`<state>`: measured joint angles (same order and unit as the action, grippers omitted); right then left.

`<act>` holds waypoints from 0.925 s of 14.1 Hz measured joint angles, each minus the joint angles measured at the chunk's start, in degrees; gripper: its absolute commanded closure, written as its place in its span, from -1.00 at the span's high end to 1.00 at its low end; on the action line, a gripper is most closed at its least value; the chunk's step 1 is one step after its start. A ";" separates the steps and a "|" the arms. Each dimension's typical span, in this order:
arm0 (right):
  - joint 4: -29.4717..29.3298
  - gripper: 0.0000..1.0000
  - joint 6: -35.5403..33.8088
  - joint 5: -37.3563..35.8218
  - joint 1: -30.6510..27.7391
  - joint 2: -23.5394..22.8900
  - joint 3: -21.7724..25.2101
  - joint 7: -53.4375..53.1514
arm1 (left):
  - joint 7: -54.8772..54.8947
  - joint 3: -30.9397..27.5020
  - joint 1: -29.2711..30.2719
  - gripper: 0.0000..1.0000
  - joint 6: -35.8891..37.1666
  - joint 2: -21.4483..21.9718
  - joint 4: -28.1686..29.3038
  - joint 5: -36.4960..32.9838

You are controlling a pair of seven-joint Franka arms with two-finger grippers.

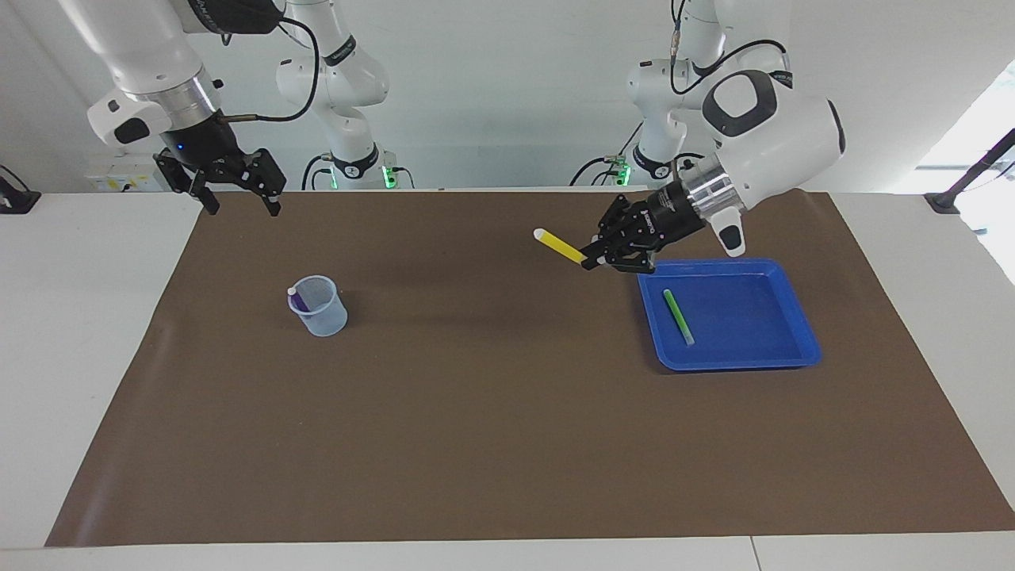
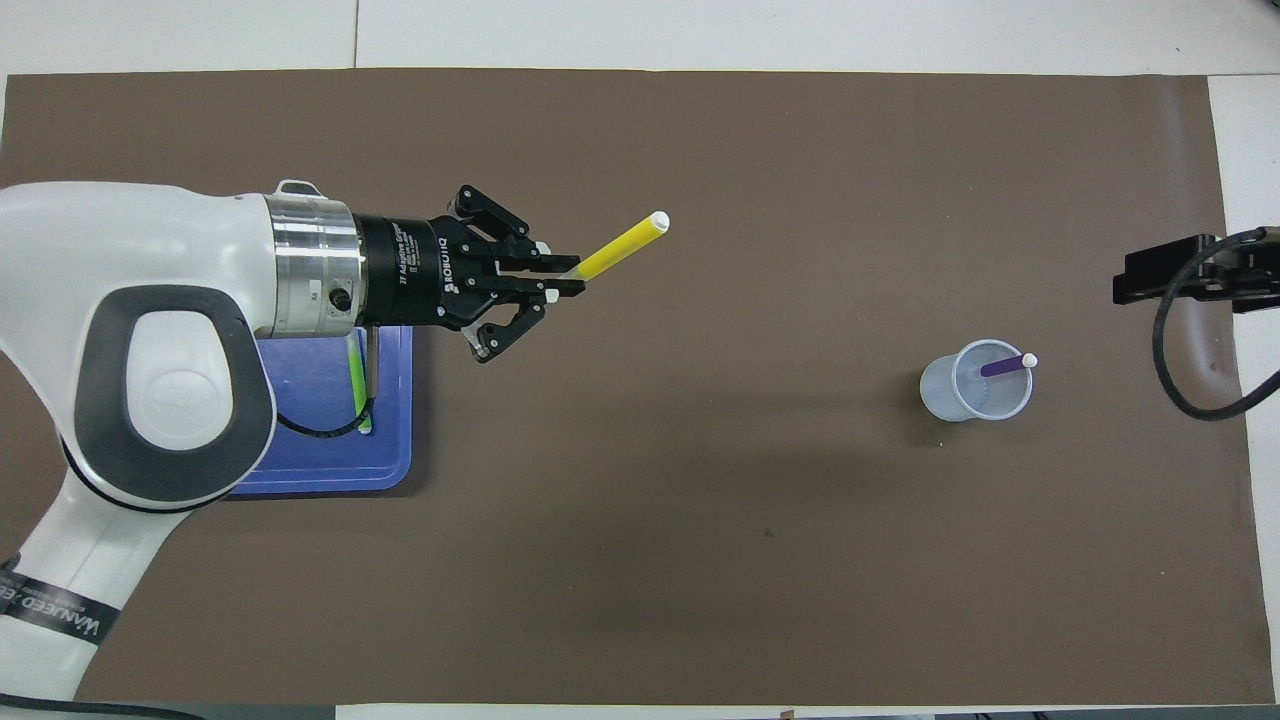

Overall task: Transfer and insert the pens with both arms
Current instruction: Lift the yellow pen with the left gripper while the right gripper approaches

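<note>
My left gripper (image 1: 588,260) is hanging over the brown mat (image 1: 507,444) just beside the blue tray (image 1: 793,349), right of centre in the facing view, and it is clamping the yellow pen (image 1: 560,246) by one end. The pen is projecting at an angle from my fingertips, its long axis slanting up toward the upper left of that frame, with the whitish cap leading and the whole pen held clear of the surface (image 1: 95,333). In the overhead view the same gripper (image 2: 565,285) is showing the yellow pen (image 2: 622,245) running toward the upper right.

The blue tray is holding the green pen (image 1: 678,316), which is lying flat with its long axis nearly along the frame's vertical. The translucent cup (image 1: 319,306), left of centre, is holding the purple pen (image 1: 296,300), which is leaning against the rim.

My right gripper (image 1: 238,205) is waiting with fingers spread apart, raised at the upper left of the frame.
</note>
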<state>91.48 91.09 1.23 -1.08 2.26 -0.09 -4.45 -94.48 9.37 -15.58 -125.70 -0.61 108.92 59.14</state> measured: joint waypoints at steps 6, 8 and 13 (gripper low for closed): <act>-1.71 1.00 -2.79 0.21 0.13 -0.03 -1.41 -1.05 | -4.01 0.01 -4.65 -1.00 -7.05 3.30 5.82 2.45; -2.63 1.00 -3.02 3.60 0.25 -0.02 -3.95 -3.37 | -4.42 0.00 -4.95 -1.00 -7.11 3.57 6.23 3.43; -3.10 1.00 -1.35 19.28 0.37 -0.04 -5.43 -5.06 | -4.53 -0.01 -5.65 -1.00 -8.31 4.39 8.24 6.01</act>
<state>88.38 89.75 20.51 -0.72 2.22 -5.53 -9.52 -99.01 9.36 -21.23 -134.01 3.78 117.17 65.15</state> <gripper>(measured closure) 0.000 0.837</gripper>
